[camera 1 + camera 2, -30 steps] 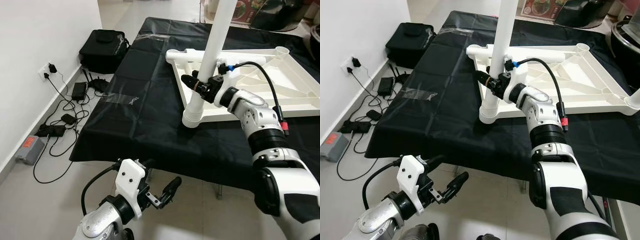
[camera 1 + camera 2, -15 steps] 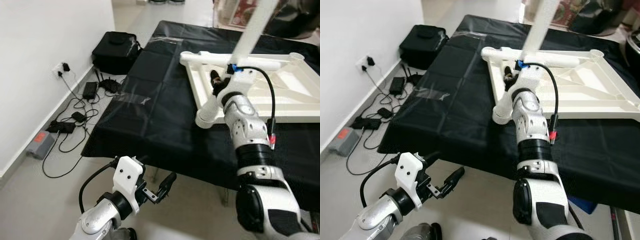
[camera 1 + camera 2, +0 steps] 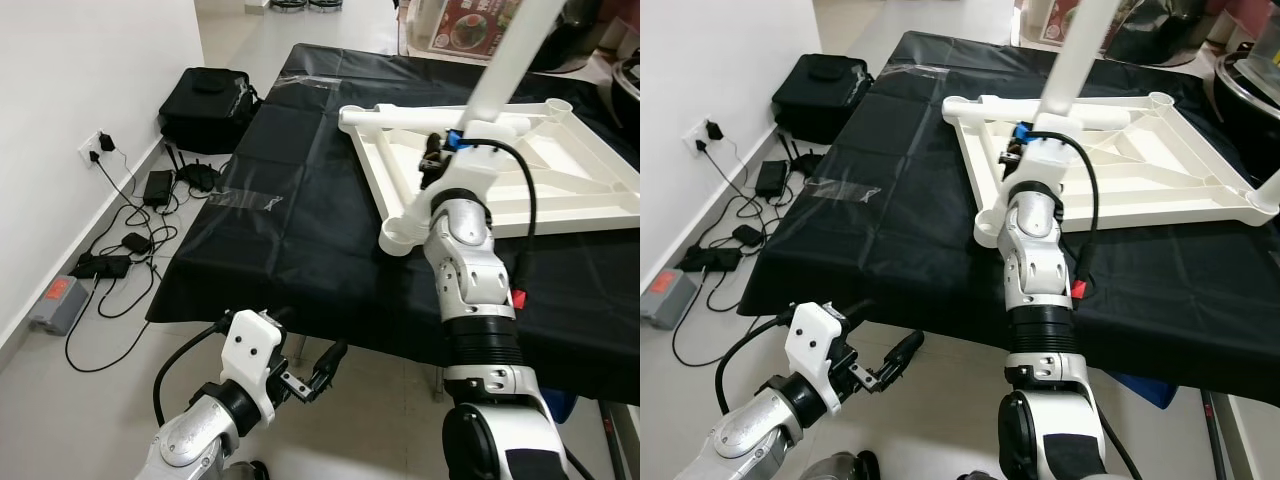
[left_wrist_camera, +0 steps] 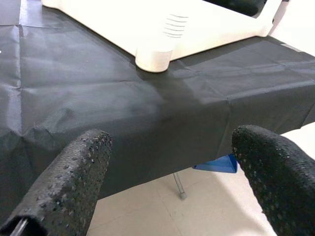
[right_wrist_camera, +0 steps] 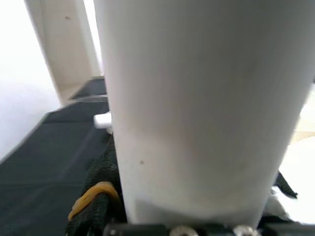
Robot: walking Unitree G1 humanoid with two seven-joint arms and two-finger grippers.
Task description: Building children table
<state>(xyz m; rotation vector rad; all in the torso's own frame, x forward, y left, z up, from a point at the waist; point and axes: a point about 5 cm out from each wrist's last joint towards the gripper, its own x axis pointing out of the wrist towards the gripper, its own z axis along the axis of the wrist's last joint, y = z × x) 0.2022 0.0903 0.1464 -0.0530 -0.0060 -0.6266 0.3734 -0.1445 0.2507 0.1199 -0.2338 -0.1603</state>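
White table legs (image 3: 505,65) (one tilted), one upturned tabletop (image 3: 560,170) on the surface (image 3: 290,210). Right claw (image 3: 436,160) pinches the leg, leaning further than before. Left claw (image 4: 167,182) spread, idle.

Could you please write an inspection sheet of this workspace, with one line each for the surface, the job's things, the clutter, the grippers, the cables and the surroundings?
Surface: black cloth covers the work table; a strip of clear tape on it.
Job's things: white table top lies upside down on the cloth; one white table leg is held tilted above it.
Clutter: nothing seen on the cloth.
Grippers: right gripper is shut on the leg; left gripper hangs open in front of the table edge.
Cables: black cords and power adapters on the floor, plugged into a wall socket.
Surroundings: black bag on the floor by the white wall.
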